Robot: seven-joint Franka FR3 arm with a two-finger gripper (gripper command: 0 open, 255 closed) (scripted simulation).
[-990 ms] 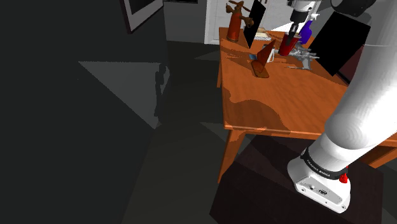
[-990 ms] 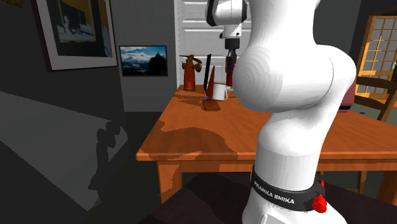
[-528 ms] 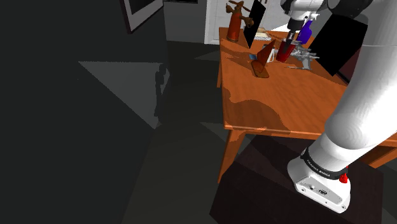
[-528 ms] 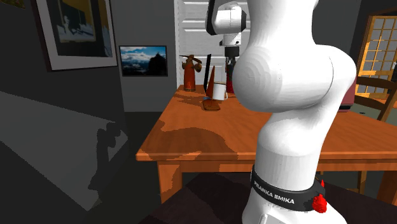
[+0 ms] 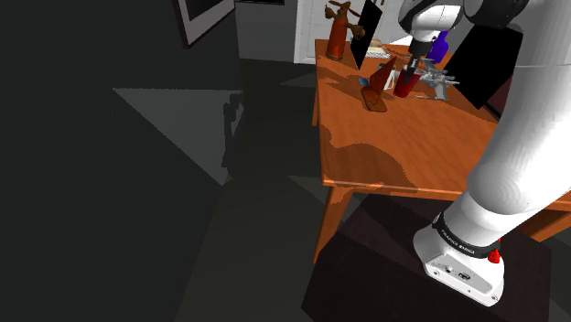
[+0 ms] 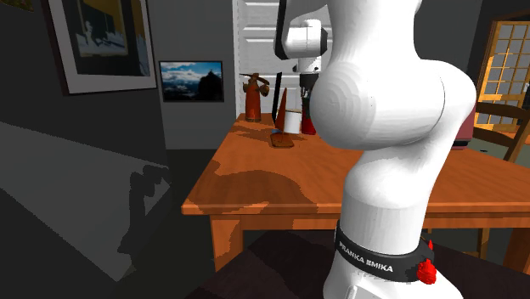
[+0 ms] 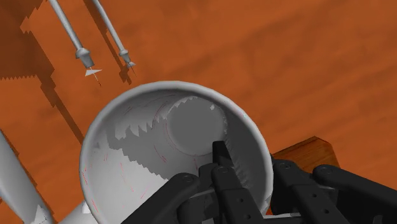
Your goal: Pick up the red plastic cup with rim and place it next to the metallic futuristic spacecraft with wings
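Presently end effector (image 7: 249, 164) pinches red cup (image 5: 408, 80) wall, one finger inside pale interior; spacecraft (image 5: 440, 80) just beside.

Shoulder view dim overall: floor (image 5: 265, 247) left of the bench (image 5: 403, 137) reads near-black grey, with one paler, hard-edged triangle of light farther left. Bench top is the lit zone, warm orange, with a darker lobed shadow at its near end. Second exterior view brighter; white door (image 6: 255, 42) behind the bench well lit. Wrist view: saw-toothed, stair-stepped shadow edges inside the cup (image 7: 121, 159) and on the bench beside it. Edges crisp throughout.
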